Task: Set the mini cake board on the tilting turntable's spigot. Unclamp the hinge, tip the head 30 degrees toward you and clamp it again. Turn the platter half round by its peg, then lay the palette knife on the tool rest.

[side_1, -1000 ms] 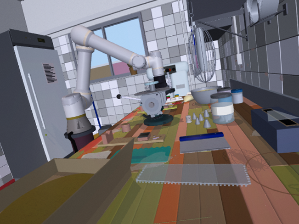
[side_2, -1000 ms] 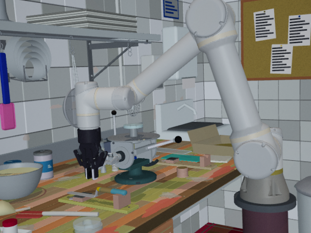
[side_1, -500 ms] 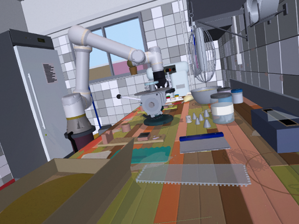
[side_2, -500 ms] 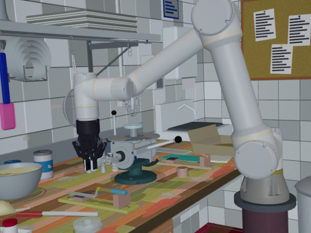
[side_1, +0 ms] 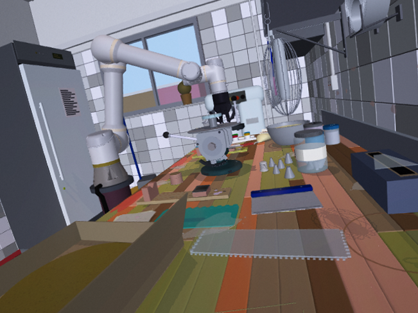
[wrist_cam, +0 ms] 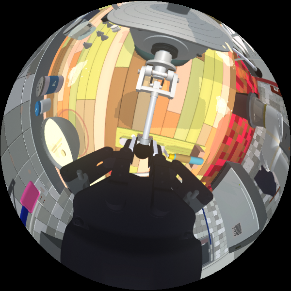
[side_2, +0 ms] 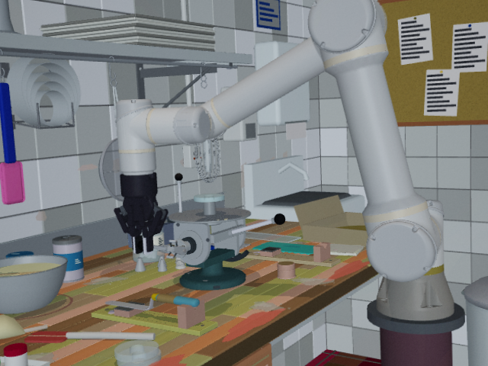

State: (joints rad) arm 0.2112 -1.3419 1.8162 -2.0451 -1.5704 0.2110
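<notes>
My gripper (wrist_cam: 143,148) points down beside the tilting turntable (side_2: 211,244), its fingers closed on the black ball knob (wrist_cam: 143,151) at the end of the hinge clamp lever (wrist_cam: 150,116). In the second side camera the gripper (side_2: 142,246) stands left of the head. The platter (side_2: 209,215) sits level with the pale mini cake board (side_2: 209,198) raised over its centre. The palette knife (side_2: 157,301) with its blue and yellow handle lies on the yellow-green tool rest (side_2: 153,318) in front of the turntable.
A grey bowl of batter (side_2: 27,281) stands at the left end, with jars (side_2: 67,256) behind it. Small piping cones (side_2: 149,264) stand near the gripper. A second ball-ended lever (side_2: 258,224) sticks out to the right of the head, and a peg (side_2: 179,193) rises behind.
</notes>
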